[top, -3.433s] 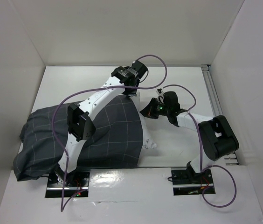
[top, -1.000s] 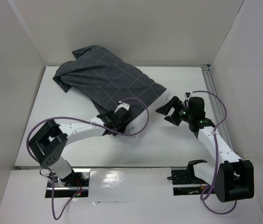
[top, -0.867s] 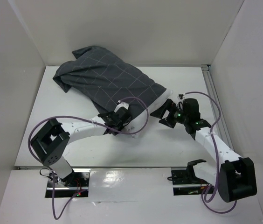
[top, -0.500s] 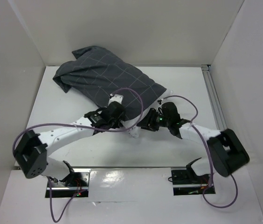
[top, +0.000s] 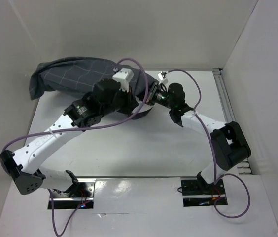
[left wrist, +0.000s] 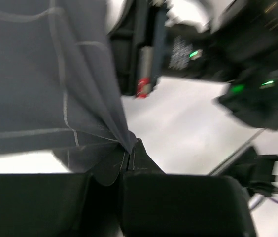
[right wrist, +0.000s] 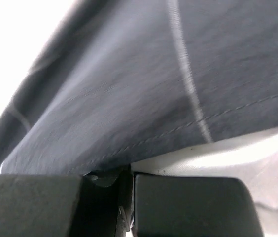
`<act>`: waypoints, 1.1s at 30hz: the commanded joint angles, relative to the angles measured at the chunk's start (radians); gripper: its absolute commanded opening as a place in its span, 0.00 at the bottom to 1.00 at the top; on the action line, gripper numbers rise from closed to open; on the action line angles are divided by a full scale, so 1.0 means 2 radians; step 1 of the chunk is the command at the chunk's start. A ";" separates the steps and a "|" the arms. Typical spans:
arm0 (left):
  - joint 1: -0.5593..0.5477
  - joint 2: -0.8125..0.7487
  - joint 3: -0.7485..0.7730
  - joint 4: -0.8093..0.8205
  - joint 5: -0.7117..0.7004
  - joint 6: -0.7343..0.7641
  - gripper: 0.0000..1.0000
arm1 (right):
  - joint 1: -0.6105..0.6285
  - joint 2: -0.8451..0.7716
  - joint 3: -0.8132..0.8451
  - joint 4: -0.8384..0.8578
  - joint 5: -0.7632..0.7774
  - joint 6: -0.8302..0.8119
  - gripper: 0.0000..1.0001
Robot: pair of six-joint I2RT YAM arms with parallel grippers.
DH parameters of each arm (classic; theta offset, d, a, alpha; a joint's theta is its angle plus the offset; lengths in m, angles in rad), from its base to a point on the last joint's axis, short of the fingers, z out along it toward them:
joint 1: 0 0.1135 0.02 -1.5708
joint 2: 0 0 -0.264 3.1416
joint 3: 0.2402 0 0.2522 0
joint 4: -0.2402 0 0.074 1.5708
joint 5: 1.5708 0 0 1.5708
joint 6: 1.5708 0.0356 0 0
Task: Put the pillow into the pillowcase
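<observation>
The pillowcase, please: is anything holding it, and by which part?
The left end effector pinches the pillowcase by an edge fold; the right end effector by its stitched hem.

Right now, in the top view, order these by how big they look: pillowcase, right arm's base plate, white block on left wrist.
1. pillowcase
2. base plate
3. white block, raised nearer the camera yet clearly smallest

Likely a robotics lab: white panels [top: 129, 34] enclosing a table [top: 154, 148].
</observation>
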 commanded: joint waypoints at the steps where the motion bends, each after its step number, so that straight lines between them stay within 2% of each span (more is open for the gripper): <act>1: -0.021 0.007 0.084 0.048 0.158 0.011 0.00 | 0.004 -0.005 0.028 0.148 0.012 0.036 0.00; 3: -0.021 0.018 0.116 0.048 0.204 0.020 0.00 | 0.009 0.017 0.034 0.194 0.019 0.052 0.00; 5: -0.017 0.030 0.130 0.048 0.255 0.020 0.00 | 0.017 0.052 0.047 0.201 0.026 0.052 0.00; 8: 0.007 0.036 0.137 0.073 0.296 0.007 0.00 | 0.036 0.160 0.077 0.252 0.005 0.082 0.00; 10: 0.028 0.041 0.137 0.088 0.313 -0.004 0.00 | 0.042 0.232 0.070 0.364 -0.012 0.157 0.00; 13: 0.066 0.045 0.117 0.094 0.340 -0.025 0.00 | 0.042 0.266 0.016 0.491 -0.008 0.241 0.00; 16: 0.093 0.032 0.083 0.115 0.353 -0.044 0.00 | 0.042 0.253 -0.039 0.508 -0.012 0.247 0.00; 24: 0.108 0.038 0.061 0.133 0.347 -0.067 0.00 | 0.047 0.164 -0.156 0.487 -0.067 0.207 0.00; 28: 0.113 0.065 0.078 0.128 0.359 -0.067 0.00 | 0.057 0.094 -0.183 0.403 -0.071 0.146 0.00; 30: 0.118 0.087 0.100 0.124 0.363 -0.071 0.00 | 0.057 0.037 -0.183 0.313 -0.064 0.111 0.00; 31: 0.118 0.096 0.108 0.124 0.363 -0.071 0.00 | 0.057 0.014 -0.183 0.273 -0.057 0.065 0.00; 32: 0.124 0.106 0.131 0.124 0.363 -0.071 0.00 | 0.057 -0.037 -0.167 0.173 -0.045 0.041 0.00; 33: 0.124 0.119 0.144 0.124 0.369 -0.077 0.00 | 0.051 -0.064 -0.163 0.126 -0.027 0.018 0.00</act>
